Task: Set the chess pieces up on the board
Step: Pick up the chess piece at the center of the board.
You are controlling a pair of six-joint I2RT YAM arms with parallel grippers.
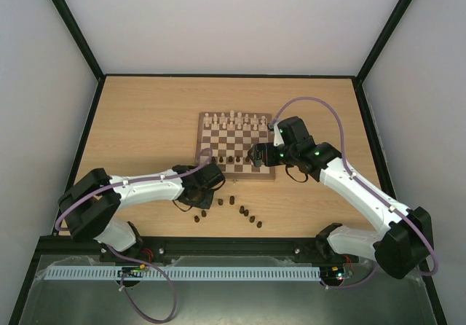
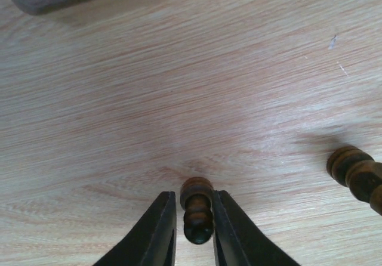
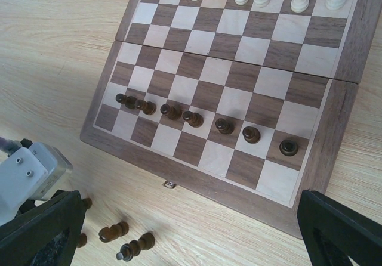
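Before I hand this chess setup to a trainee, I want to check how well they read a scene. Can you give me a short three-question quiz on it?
1. Count: how many dark pieces stand on the board?
2. True or false: the right gripper is shut on a pale piece.
3. What is between the fingers of the left gripper?
A. a pale piece
B. a dark piece
C. nothing

Key:
1. Seven, in one row.
2. False; it is wide open and holds nothing.
3. B.
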